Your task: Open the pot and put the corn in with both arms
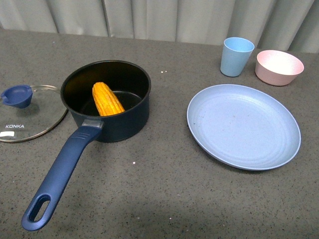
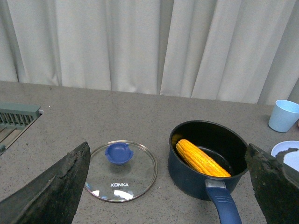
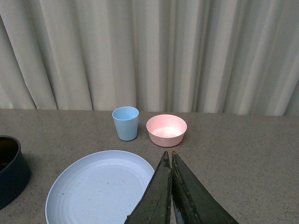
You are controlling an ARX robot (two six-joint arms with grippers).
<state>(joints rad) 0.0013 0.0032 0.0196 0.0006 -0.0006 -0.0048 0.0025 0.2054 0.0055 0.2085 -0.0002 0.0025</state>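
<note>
The dark navy pot (image 1: 110, 122) stands uncovered on the grey table, its long blue handle (image 1: 59, 177) pointing toward the front. The yellow corn (image 1: 106, 98) lies inside it, leaning on the inner wall; the left wrist view shows the corn (image 2: 201, 157) too. The glass lid (image 1: 30, 117) with a blue knob rests flat on the table left of the pot. My left gripper (image 2: 168, 184) is open, held level in front of lid and pot (image 2: 198, 179), holding nothing. My right gripper (image 3: 168, 155) is shut and empty, in front of the blue plate. Neither arm shows in the front view.
A light blue plate (image 1: 243, 124) lies right of the pot. Behind it stand a light blue cup (image 1: 237, 56) and a pink bowl (image 1: 278, 66). A grey-green rack (image 2: 16, 116) sits at the far left. Curtains hang behind the table.
</note>
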